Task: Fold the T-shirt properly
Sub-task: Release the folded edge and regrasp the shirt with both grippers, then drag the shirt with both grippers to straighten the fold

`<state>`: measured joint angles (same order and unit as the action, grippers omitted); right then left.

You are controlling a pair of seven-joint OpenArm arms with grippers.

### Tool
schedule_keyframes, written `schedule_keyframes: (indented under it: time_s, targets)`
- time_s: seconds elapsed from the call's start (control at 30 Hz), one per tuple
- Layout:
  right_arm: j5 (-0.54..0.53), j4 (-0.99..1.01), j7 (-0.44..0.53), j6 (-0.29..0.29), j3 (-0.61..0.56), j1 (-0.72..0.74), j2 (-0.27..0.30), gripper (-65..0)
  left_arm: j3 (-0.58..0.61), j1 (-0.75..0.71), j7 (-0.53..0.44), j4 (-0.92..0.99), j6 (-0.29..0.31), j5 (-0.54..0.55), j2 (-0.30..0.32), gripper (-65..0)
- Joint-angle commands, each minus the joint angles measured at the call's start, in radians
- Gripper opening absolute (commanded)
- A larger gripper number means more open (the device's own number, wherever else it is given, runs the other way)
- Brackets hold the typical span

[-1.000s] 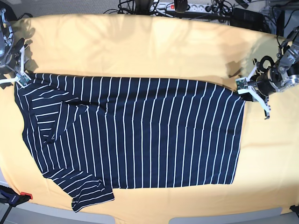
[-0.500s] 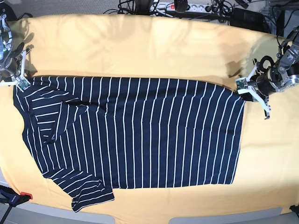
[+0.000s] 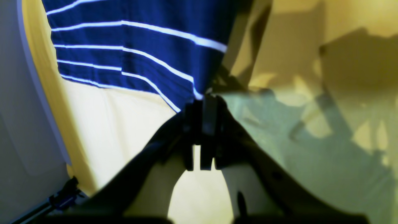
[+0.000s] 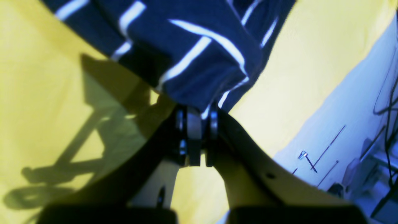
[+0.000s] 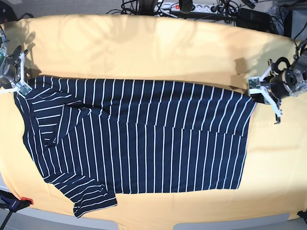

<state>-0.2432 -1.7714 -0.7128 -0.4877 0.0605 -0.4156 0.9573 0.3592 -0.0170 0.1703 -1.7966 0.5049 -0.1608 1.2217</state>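
The dark navy T-shirt (image 5: 139, 134) with thin white stripes lies spread across the yellow cloth, collar end at the left, hem at the right. My left gripper (image 5: 256, 93) is shut on the shirt's far right hem corner; in the left wrist view the pads (image 3: 202, 124) pinch the striped fabric (image 3: 140, 56). My right gripper (image 5: 19, 87) is shut on the far left shoulder corner; in the right wrist view the pads (image 4: 196, 137) clamp a bunched fold of the fabric (image 4: 199, 62). The far edge is pulled taut between both grippers.
The yellow-orange cloth (image 5: 153, 48) covers the whole table. Cables and a power strip (image 5: 187, 7) lie behind the far edge. A red-tipped clamp (image 5: 19, 201) sits at the near left corner. A short sleeve (image 5: 93, 199) sticks out near the front edge.
Both grippers have moved slightly up, and the right one also a little sideways. The shirt's far edge is stretched tighter and a crease has appeared across the body.
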Motion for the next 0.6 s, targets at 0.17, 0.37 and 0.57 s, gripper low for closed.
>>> schedule_keyframes:
  time_s: [0.17, 0.37, 0.57]
  targets:
    - [-0.045, -0.014, -0.05, -0.055, 0.012, 0.008, 0.058, -65.0, -0.013, 0.014, -0.014, -0.01, 0.007, -0.002, 0.079, -65.0]
    - [-0.136, -0.014, -0.138, -0.097, 0.012, -0.023, 0.097, -65.0, -0.013, 0.014, -0.014, -0.022, 0.08, 0.064, 0.111, -65.0]
    - [-0.148, -0.024, -0.154, -0.096, 0.014, -0.112, 0.152, -65.0, -0.013, 0.014, -0.014, -0.09, 0.192, 0.122, 0.14, -65.0]
